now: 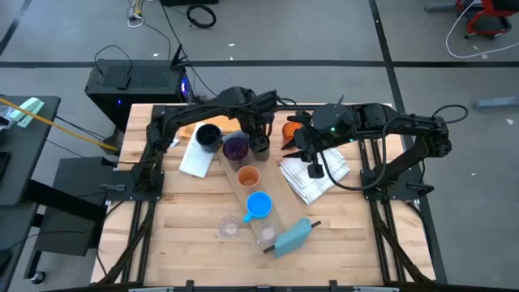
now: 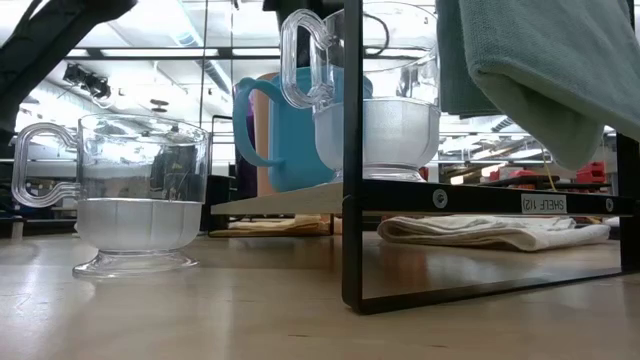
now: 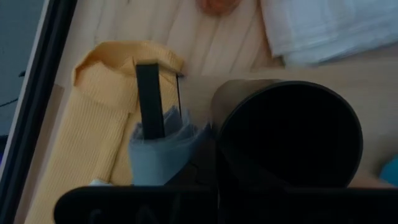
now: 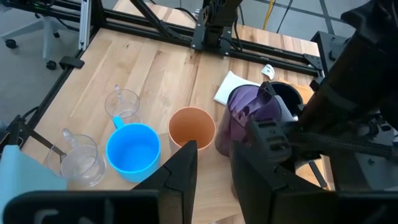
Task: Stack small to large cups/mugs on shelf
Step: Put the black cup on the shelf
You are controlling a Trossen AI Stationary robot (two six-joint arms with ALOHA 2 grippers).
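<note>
shelf point(image 1: 243, 195) far end: black cup point(image 1: 259, 146) betw. left gripper point(image 1: 258, 139) fingers.

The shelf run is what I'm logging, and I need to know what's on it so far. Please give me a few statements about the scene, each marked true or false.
1. The blue mug stands on the shelf. True.
2. The orange cup on the shelf lies on its side. False: it stands upright with its mouth up, between the purple tumbler and the blue mug.
3. One clear glass cup sits on the table beside the shelf. True.
4. The left gripper is parked at the table's near edge. False: it is at the shelf's far end, shut on a black cup.
5. The blue-grey cloth covers the purple tumbler. False: it lies at the shelf's near end.
</note>
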